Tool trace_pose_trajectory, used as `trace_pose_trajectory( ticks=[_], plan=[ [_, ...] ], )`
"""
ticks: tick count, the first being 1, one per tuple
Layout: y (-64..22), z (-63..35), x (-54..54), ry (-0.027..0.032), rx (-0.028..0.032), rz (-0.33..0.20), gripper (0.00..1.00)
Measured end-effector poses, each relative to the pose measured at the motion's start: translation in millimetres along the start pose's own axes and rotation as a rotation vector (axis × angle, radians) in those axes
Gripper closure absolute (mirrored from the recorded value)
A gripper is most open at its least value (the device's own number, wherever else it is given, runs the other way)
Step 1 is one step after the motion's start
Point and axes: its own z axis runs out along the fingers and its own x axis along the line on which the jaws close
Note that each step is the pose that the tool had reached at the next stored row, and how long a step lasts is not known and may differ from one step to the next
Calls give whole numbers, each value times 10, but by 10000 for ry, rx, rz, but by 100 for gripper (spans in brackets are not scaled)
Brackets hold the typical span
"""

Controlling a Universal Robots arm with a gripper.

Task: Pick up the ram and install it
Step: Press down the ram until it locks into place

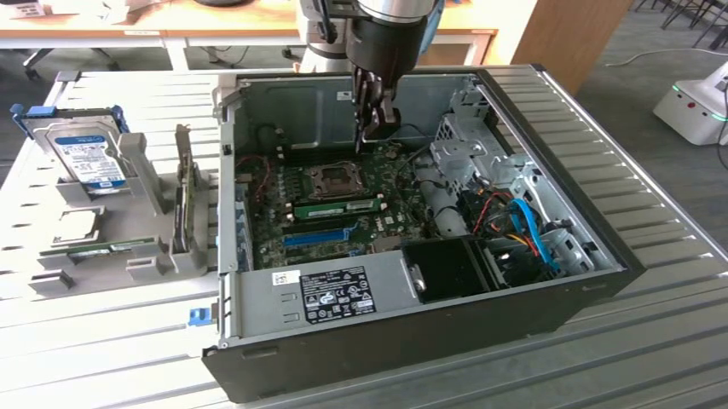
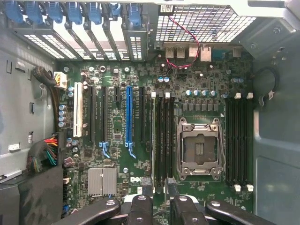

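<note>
We lose the arm (image 1: 381, 34) past the exterior view's upper edge, and the white machine (image 1: 694, 106) is cut by that view's right edge. The gripper (image 2: 159, 190) runs off the wrist picture's edge. Print on the white label (image 1: 332, 294) is too small for us to read.

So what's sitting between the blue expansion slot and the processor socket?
A green ram stick, on edge in the black memory slots, runs between the blue expansion slot and the processor socket, as the exterior view shows.
</note>
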Motion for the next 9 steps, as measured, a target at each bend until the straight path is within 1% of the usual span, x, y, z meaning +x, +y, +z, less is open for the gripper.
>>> trace_pose_trajectory(
  ticks=[2, 3, 4, 5, 9],
  plan=[
    [0, 0, 0, 0, 0, 0, 76],
    [0, 0, 0, 0, 0, 0, 83],
    [0, 0, 0, 0, 0, 0, 83],
    [0, 0, 0, 1, 0, 0, 89],
    [0, 0, 0, 0, 0, 0, 89]
  ],
)
